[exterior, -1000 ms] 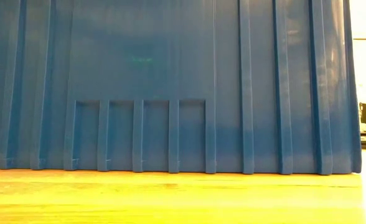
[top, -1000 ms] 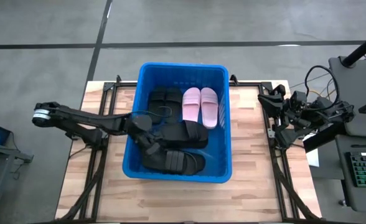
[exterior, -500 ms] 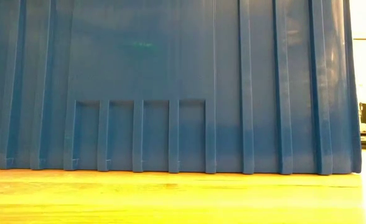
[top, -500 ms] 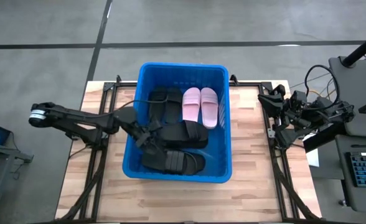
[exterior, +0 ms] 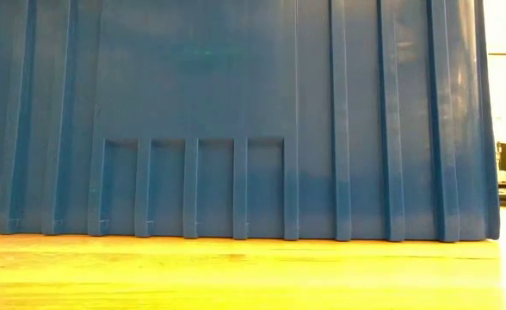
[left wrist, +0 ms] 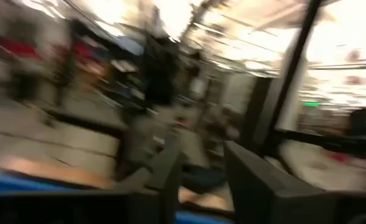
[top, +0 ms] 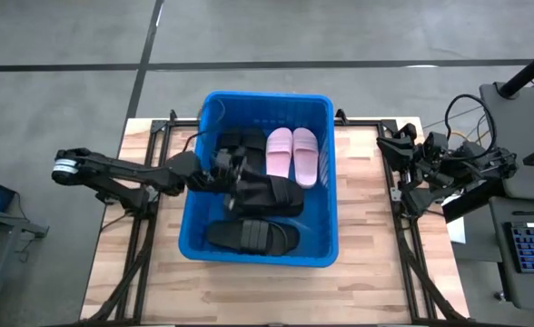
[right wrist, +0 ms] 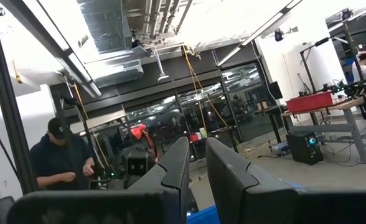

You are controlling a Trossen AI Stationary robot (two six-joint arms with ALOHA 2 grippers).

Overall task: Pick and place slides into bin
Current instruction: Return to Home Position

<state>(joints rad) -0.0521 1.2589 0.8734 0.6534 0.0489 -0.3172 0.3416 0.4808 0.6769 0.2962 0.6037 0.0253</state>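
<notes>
Slides [top: 253,236] lie in the bin [top: 265,95], so only homing seems left: the left gripper [top: 235,168], spread and empty above them, should lift clear of the rim (right gripper [right wrist: 195,149] waits at the table [top: 376,272] edge, slightly parted)

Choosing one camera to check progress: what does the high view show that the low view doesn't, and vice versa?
Only the high view: black slides and a pink pair inside the bin, the left gripper above them, the right arm parked by the table's right edge. Only the low view: the bin's ribbed outer wall. Both: bin and wooden table.
</notes>
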